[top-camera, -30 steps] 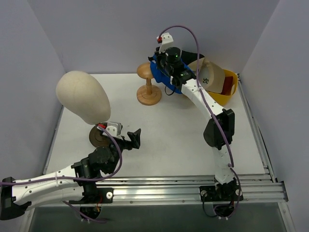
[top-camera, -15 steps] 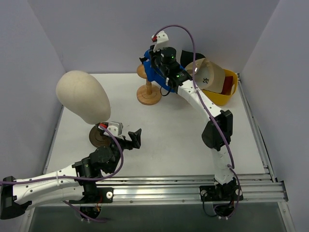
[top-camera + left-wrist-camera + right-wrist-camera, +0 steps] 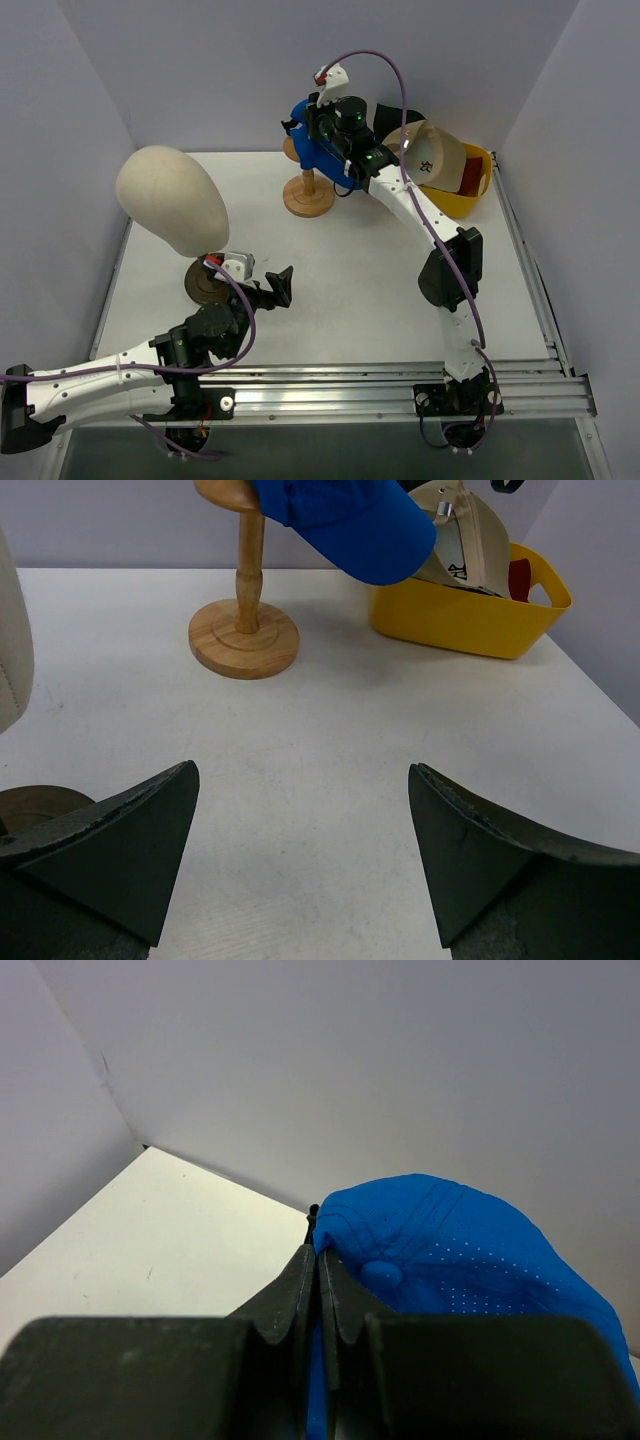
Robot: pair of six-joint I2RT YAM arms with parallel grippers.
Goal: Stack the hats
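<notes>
Blue cap (image 3: 322, 158) is seen pinched in the right pincer (image 3: 318, 1260), whose jaws are shut on the fabric just beside the crown button. The cap is held at the knob of the wooden stand (image 3: 243, 635), toward the far side of the bench (image 3: 350, 280). The knob is partly covered by the cap in the left wrist view. Whether cap and knob touch cannot be told.

Left pincer (image 3: 302, 775) is spread wide, with nothing gripped, well above the near bench.

Surroundings noted:
- Cream mannequin head (image 3: 170, 200) is set on a dark round base (image 3: 205, 280), just left of the left pincer; in the left wrist view it is cut off at the frame edge.
- Yellow basket (image 3: 460, 620) is placed right of the stand. The tan cap (image 3: 470, 540) is propped in it, and a dark red hat (image 3: 518, 580) is glimpsed behind.
- Black fabric (image 3: 392, 113) behind the tan cap is largely hidden by the right arm and is hard to make out.
</notes>
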